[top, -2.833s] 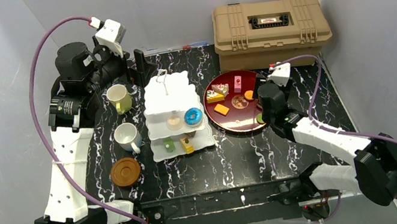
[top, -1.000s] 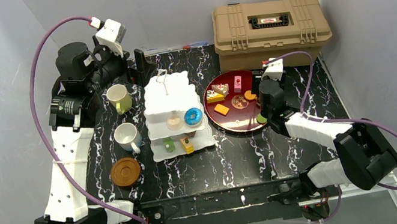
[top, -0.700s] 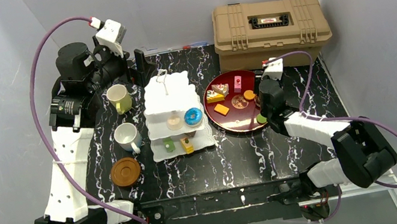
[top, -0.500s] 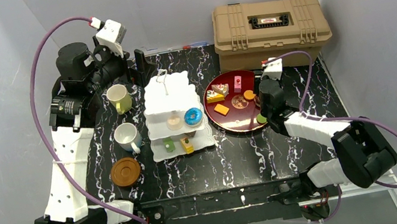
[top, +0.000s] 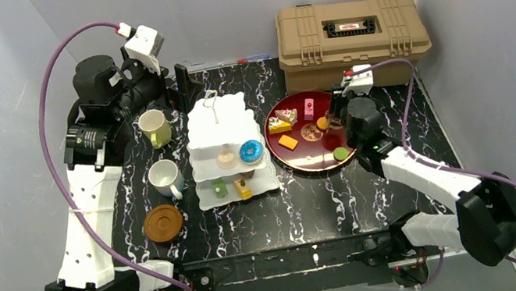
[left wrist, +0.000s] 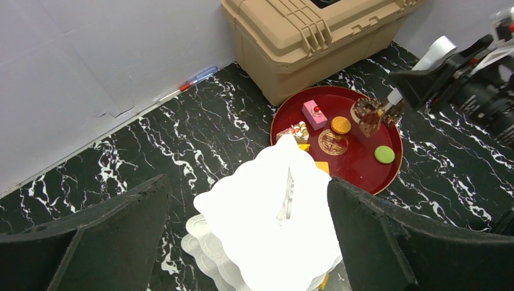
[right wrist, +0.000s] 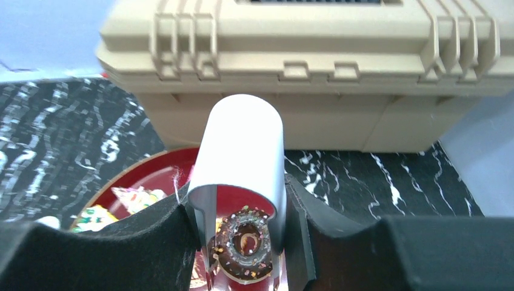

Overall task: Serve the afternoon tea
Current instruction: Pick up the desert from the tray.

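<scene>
Since the round brown coaster (top: 163,223) lay nearest on the black marble table (top: 313,207) with no mug on it, the drinks part looked undone. The white mug (top: 164,177) stood just behind it, apart.

The white three-tier scalloped cake stand (top: 230,146) stood mid-table. It held a blue-iced ring doughnut (top: 250,150) on a middle tier and small green and yellow pastries on the bottom tier. The top tier was bare, so filling was judged partway.

Beside the stand on the right, the round dark-red tray (top: 306,165) served as the supply. It carried a green disc (top: 341,153), an orange square (top: 287,141), a pink block (top: 308,112) and others.

The right tool (right wrist: 240,230) was over the tray's far right part, pinching white-topped clear tongs that held a chocolate sprinkled ring doughnut (left wrist: 366,115), likely for carrying to the stand. The doughnut was lifted clear of the tray.

The pale yellow-green mug (top: 154,127) stood behind the white one. The left tool (left wrist: 247,180) hung above the stand, spread wide and holding nothing, probably parked out of the way.

The tan ribbed plastic case (top: 350,31) sat farthest, lid down.
</scene>
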`<state>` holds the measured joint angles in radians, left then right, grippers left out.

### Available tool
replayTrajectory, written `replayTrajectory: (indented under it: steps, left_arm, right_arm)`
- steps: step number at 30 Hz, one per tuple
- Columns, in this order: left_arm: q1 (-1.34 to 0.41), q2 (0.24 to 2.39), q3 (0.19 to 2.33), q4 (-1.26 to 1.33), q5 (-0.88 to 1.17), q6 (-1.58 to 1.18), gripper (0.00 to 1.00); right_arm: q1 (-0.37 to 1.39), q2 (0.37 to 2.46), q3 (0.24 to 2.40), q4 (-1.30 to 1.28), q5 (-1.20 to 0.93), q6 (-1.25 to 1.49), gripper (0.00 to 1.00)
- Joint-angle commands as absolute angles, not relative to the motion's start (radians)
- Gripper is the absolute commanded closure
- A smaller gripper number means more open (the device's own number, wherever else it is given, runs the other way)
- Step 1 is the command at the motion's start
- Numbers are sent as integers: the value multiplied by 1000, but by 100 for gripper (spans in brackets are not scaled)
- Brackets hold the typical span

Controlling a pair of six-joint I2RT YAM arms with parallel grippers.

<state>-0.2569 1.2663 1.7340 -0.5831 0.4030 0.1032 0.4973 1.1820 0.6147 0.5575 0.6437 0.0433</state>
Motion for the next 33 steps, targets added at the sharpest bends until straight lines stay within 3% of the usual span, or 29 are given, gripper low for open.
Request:
replayTrajectory:
  steps: [1, 15, 23, 33]
  left_arm:
    - [-252, 1241, 1728, -571, 406, 102, 1]
    - [-252, 1237, 1718, -571, 406, 95, 1]
    - [-253, 1228, 1714, -566, 401, 91, 1]
    - [-253, 1223, 1711, -565, 396, 95, 1]
  right_arm:
    - [495, 1087, 730, 520, 502, 38, 72]
    - [537, 1072, 1122, 195, -33, 139, 72]
    - [588, 1112, 1180, 155, -101, 163, 71]
    - [614, 1262, 1174, 297, -181, 175, 71]
